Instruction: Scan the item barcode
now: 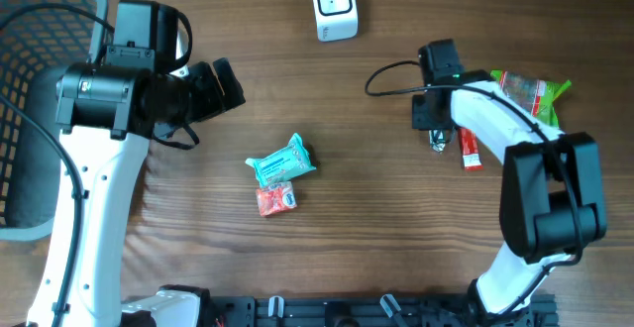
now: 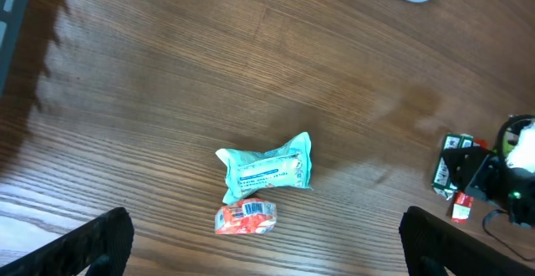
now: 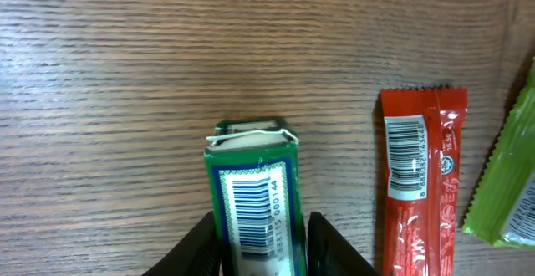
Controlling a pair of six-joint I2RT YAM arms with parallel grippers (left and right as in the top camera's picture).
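Straddling a small green cardboard box (image 3: 253,194) at its long sides, the right gripper (image 3: 259,244) has its black fingers on either side of the carton. The box's white barcode panel faces the wrist camera, right of the middle of the table (image 1: 396,258). Just beside it lies a flat, glossy red sachet (image 3: 415,184) with crimped ends, and a crinkly green packet (image 1: 530,91) lies farther right. A white, rounded plastic scanner (image 1: 334,6) stands at the far edge. The left gripper (image 1: 226,86) hangs wide open above the wood-grain top, left of a puffy teal pouch (image 2: 267,169) touching a small orange-red wrapper (image 2: 245,217) mid-table.
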